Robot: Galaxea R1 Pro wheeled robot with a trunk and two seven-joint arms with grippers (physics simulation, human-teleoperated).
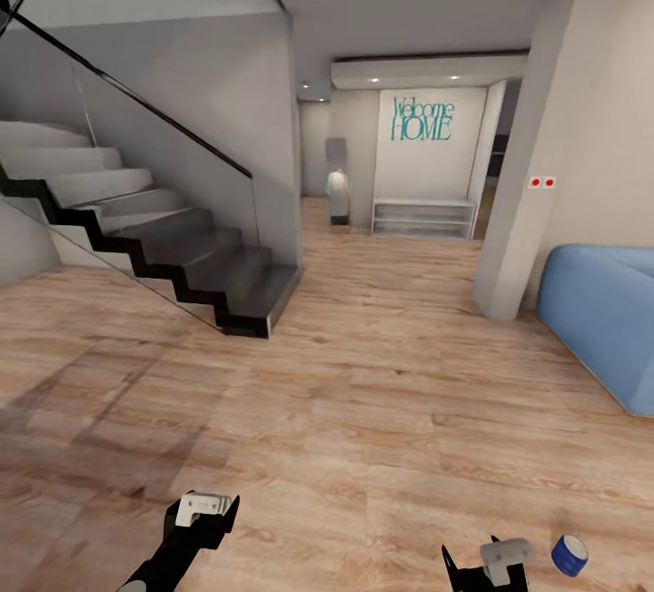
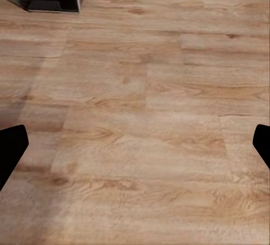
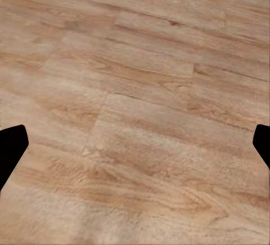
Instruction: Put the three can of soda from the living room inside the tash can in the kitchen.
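Near the right gripper [image 1: 486, 565], at the bottom right of the head view, 1 dark blue soda can [image 1: 569, 555] lies tipped on the wooden floor [image 1: 363, 410], just beside the fingers and not held. Both wrist views show fingertips spread wide with only floorboards between them, so the right gripper and the left gripper [image 1: 204, 512] are open and empty. Farther off stand a dark staircase [image 1: 182, 265] on the left, a light-blue sofa [image 1: 604, 320] on the right and a "Welcome HOME" wall [image 1: 422, 120] at the far end.

No bin appears, and I see no orange cans. The step in hand looks like driving on and turning left across the room, leaving this can behind. Next, the base should drive on and turn left, with both arms still and both grippers open and empty.
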